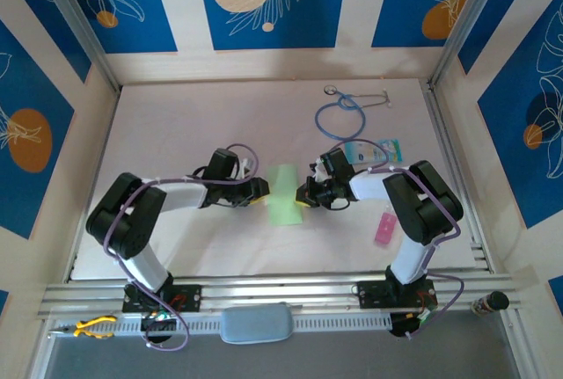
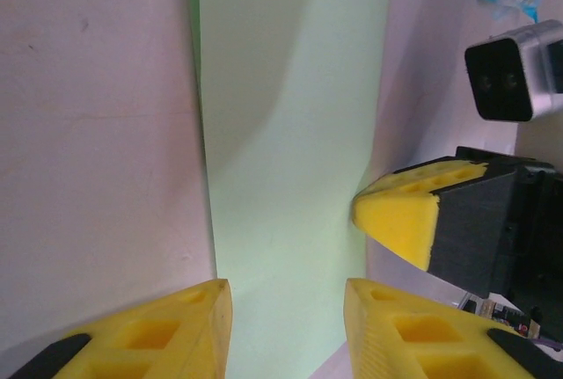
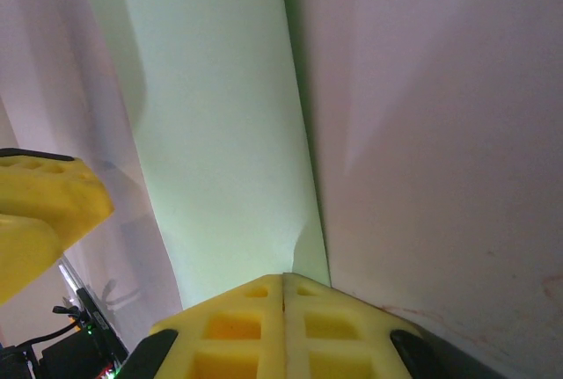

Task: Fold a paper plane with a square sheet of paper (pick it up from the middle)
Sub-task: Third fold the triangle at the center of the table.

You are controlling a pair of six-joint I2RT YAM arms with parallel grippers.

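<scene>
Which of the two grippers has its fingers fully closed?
The right gripper: its yellow fingers meet with no gap; those of the left gripper stand apart.

We see a pale, pinkish-white table [image 1: 176, 124]. Near its middle lies a light-green sheet of paper [image 1: 283, 194], a narrow oblong running from front to back. Toward the far right a blue stethoscope [image 1: 341, 117] lies looped, with a teal-and-white card [image 1: 376, 151] just on its near side. A small pink strip [image 1: 384, 229] lies by the right edge, well apart from the paper.
</scene>
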